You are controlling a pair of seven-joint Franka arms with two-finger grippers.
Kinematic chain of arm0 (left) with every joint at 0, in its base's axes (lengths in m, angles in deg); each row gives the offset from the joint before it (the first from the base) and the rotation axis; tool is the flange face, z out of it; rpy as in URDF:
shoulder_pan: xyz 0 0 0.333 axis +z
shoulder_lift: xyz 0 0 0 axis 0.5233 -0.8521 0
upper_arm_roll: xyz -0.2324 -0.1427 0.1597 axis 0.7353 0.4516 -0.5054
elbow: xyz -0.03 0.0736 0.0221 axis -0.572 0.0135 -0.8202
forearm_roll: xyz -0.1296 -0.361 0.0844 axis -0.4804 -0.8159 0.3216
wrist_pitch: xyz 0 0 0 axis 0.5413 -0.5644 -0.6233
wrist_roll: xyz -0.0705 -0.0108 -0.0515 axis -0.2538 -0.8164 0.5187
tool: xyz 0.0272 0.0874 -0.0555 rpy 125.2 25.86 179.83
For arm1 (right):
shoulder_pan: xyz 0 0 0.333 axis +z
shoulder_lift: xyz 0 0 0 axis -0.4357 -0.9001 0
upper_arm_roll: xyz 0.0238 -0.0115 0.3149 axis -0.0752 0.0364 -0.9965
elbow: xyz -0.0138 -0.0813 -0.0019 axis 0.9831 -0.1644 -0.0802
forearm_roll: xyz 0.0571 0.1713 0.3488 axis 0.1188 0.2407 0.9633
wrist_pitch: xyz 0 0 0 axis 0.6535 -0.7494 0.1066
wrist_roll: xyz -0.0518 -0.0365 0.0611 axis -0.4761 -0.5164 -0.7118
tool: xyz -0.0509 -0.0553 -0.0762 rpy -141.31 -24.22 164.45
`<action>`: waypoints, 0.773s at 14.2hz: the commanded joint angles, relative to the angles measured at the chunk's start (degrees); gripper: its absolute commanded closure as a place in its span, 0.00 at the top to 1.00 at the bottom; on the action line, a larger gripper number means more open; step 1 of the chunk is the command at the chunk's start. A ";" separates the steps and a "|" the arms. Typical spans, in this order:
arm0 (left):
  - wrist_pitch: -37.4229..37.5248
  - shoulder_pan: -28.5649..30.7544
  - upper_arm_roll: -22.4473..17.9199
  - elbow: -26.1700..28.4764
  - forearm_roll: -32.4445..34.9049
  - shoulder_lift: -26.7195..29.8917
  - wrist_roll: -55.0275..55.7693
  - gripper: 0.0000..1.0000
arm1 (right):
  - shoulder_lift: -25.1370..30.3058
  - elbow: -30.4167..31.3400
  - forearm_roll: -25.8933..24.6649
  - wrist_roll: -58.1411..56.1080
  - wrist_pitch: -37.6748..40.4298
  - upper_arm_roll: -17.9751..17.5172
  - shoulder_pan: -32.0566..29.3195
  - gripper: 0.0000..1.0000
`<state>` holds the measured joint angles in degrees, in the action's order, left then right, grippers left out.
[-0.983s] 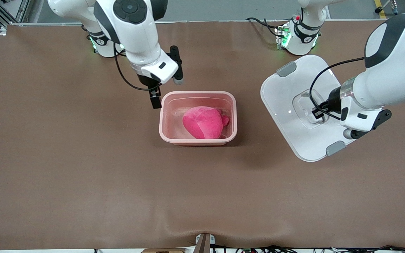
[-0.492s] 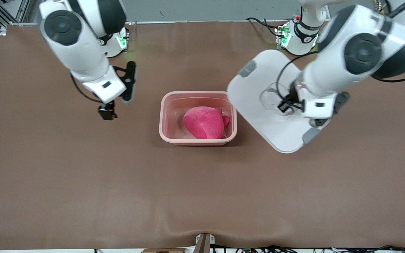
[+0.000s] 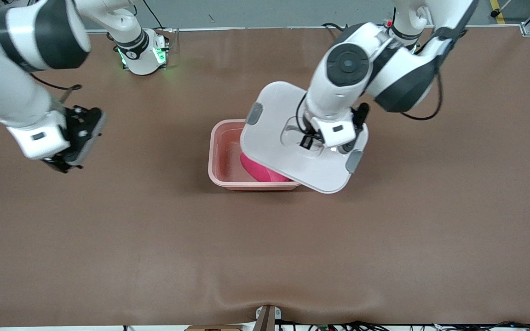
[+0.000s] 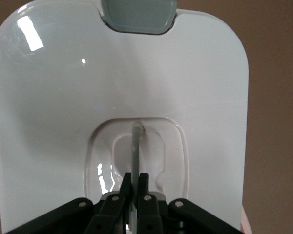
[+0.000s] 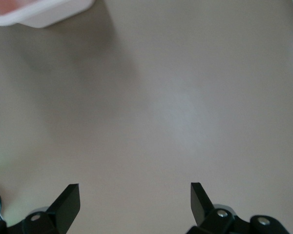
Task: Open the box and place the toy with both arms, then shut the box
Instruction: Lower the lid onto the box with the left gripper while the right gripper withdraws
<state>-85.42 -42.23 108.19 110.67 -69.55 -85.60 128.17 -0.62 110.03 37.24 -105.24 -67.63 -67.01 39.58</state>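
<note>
With my left gripper (image 3: pixel 307 141) pinched on the white lid's (image 3: pixel 274 151) clear handle (image 4: pixel 135 146) above the pink tub (image 3: pixel 221 154) mid-table, plush toy (image 3: pixel 258 172) inside, I must next square it and lower, my right gripper (image 3: pixel 62 162) waiting wide over bare table.

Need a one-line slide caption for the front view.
Left tool carries the lid over the box holding the toy.

Robot lab: table-mounted arms (image 3: pixel 352 73), cables

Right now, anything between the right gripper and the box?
Nothing: in the front view only bare brown table separates the open right gripper from the box.
</note>
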 commanded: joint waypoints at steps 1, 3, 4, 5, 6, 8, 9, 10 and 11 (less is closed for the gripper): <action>-6.35 -4.16 -0.35 -0.91 5.57 -3.57 14.20 0.00 | 0.93 -1.24 0.29 1.97 0.98 -1.96 -6.53 1.00; -9.70 -7.32 -0.44 -0.91 10.83 -6.03 23.61 0.00 | 1.45 -1.77 0.12 6.95 0.54 -1.88 -8.74 1.00; -10.67 -8.38 -0.35 -0.83 14.08 -7.08 27.74 0.00 | 1.98 -2.12 -0.06 11.16 0.98 -1.88 -8.83 1.00; -11.38 -9.53 -0.35 -0.83 16.64 -8.05 31.52 0.00 | 3.20 -2.03 -0.41 16.77 1.42 -1.79 -8.83 1.00; -11.91 -10.23 -0.44 -0.83 18.40 -8.84 34.35 0.00 | 3.74 -2.12 -0.41 21.96 2.73 -1.88 -8.92 1.00; -13.49 -10.50 -0.35 -0.56 21.57 -9.20 38.57 0.00 | 3.83 -2.30 0.38 30.67 5.89 -1.79 -9.62 1.00; -14.54 -11.46 -0.44 -0.65 22.37 -9.81 40.94 0.00 | 3.74 -2.30 0.56 34.28 6.16 -1.88 -10.41 1.00; -14.72 -11.64 -0.44 -0.65 22.90 -10.25 43.66 0.00 | 3.65 -2.30 0.91 36.06 6.25 -1.79 -11.03 1.00; -14.90 -11.91 -0.44 -0.65 24.30 -10.26 46.04 0.00 | 3.65 -2.30 2.21 37.99 6.78 -1.61 -11.81 1.00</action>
<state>-99.52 -53.19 108.07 110.71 -48.04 -95.56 168.99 2.86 107.81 37.61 -71.52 -61.89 -67.78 30.51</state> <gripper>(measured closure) 0.934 0.000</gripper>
